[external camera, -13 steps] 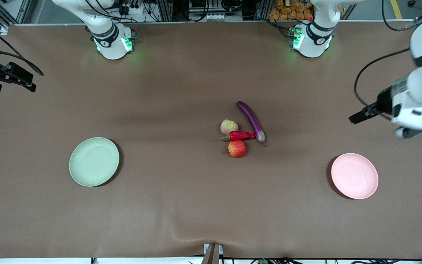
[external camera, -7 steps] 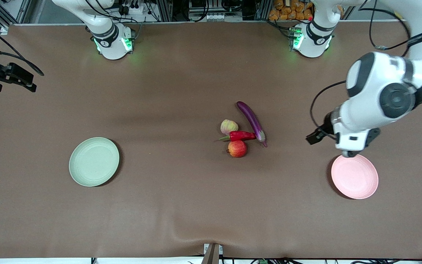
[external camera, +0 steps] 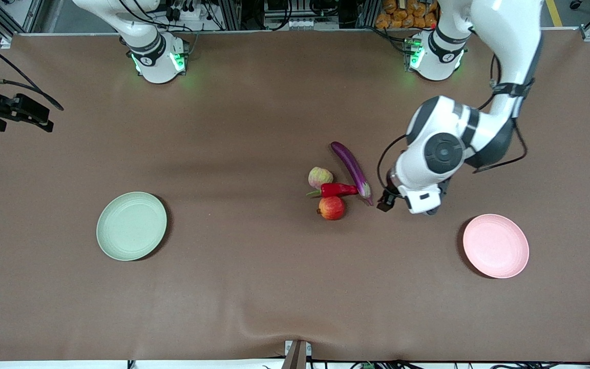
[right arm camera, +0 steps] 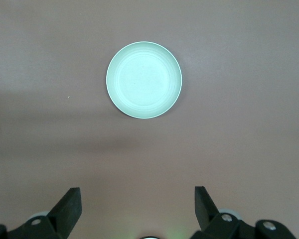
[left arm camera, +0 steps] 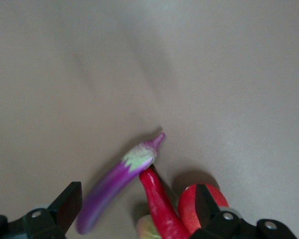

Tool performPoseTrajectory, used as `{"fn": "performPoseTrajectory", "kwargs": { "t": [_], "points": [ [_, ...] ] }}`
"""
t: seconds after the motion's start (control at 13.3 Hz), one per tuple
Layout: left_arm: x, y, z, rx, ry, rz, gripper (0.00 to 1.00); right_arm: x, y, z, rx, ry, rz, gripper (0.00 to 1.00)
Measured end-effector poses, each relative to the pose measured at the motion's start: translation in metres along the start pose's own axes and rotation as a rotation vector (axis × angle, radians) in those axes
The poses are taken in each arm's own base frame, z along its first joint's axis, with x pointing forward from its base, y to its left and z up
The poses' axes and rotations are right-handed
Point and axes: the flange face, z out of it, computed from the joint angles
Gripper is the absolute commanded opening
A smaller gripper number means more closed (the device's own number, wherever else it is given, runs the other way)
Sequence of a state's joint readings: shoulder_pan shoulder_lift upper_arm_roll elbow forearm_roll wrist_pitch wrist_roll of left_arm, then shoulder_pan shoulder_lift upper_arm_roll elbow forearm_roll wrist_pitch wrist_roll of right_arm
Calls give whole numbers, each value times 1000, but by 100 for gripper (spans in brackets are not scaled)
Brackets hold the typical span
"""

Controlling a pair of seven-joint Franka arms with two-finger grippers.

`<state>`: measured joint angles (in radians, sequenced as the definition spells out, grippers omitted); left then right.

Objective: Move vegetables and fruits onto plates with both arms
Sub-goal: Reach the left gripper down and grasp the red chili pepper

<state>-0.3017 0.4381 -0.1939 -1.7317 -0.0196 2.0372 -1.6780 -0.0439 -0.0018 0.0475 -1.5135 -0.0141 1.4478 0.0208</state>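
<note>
Produce cluster mid-table, both plates bare.
Eggplant (external camera: 351,169), chili pepper (external camera: 338,190), red fruit (external camera: 332,207) and yellow-green fruit (external camera: 320,177) are lying together (pepper touching eggplant's stem end). Left gripper (external camera: 383,200) is hanging just beside the eggplant's stem end, jaws wide, holding nothing. Right gripper (right arm camera: 137,209) is waiting, jaws wide, above the table's right-arm end. Green plate (external camera: 131,226) and pink plate (external camera: 496,246) are sitting well apart.
</note>
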Motion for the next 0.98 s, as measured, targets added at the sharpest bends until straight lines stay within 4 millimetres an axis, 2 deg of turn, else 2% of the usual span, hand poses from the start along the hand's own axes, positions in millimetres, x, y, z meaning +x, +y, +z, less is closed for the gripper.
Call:
{"fn": "performPoseTrajectory", "kwargs": {
  "t": [0.15, 0.3, 0.53, 0.68, 0.98],
  "points": [
    [-19, 1, 32, 9, -1, -121, 100, 1, 2, 1, 0, -2, 4, 100],
    [-35, -5, 64, 3, -1, -173, 100, 2, 2, 2, 0, -4, 4, 100],
    [-43, -14, 98, -21, -9, -295, 100, 5, 5, 8, 1, -14, 10, 100],
    [-42, -15, 111, -16, -11, -348, 100, 7, 9, 10, 2, -19, 16, 100],
    [-50, -12, 120, -41, -24, -414, 100, 7, 11, 12, 2, -22, 20, 100]
  ]
}}
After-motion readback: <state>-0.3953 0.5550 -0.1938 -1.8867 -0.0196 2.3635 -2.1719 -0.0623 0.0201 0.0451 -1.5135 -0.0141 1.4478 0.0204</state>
